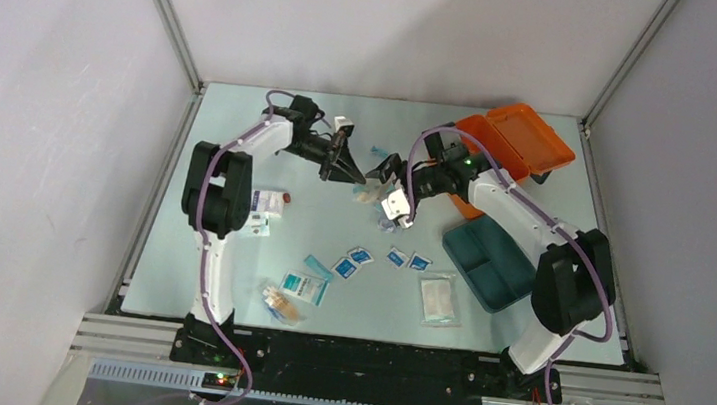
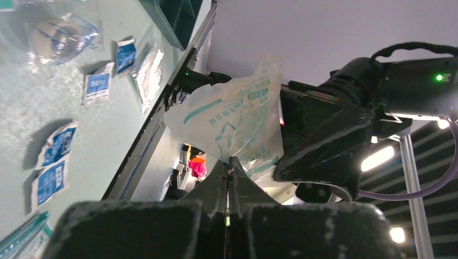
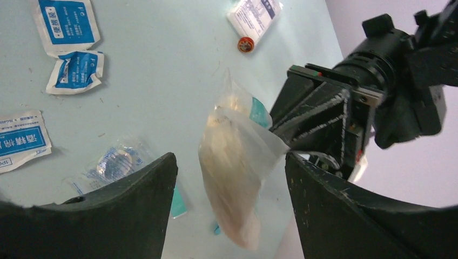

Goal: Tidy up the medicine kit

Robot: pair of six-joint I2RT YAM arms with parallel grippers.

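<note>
— Left claw (image 2: pixel 228 162) clamped on the printed pouch (image 2: pixel 237 118), held mid-air. Right claw (image 3: pixel 227 162) spread wide, one finger either side of it.
— Close right squarely on the pouch body; only then release left.
— And then?
— Over to the teal tray (image 1: pixel 489 262), lower right on the worktop (image 1: pixel 373 310); medicine kit (image 1: pixel 513 143) at upper right.

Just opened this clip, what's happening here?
The left gripper is shut on a clear printed packet, holding it above the table. The right gripper, open, has a jaw either side of it. The orange case sits open at the far right, its teal tray out on the table; sachets lie loose.
</note>
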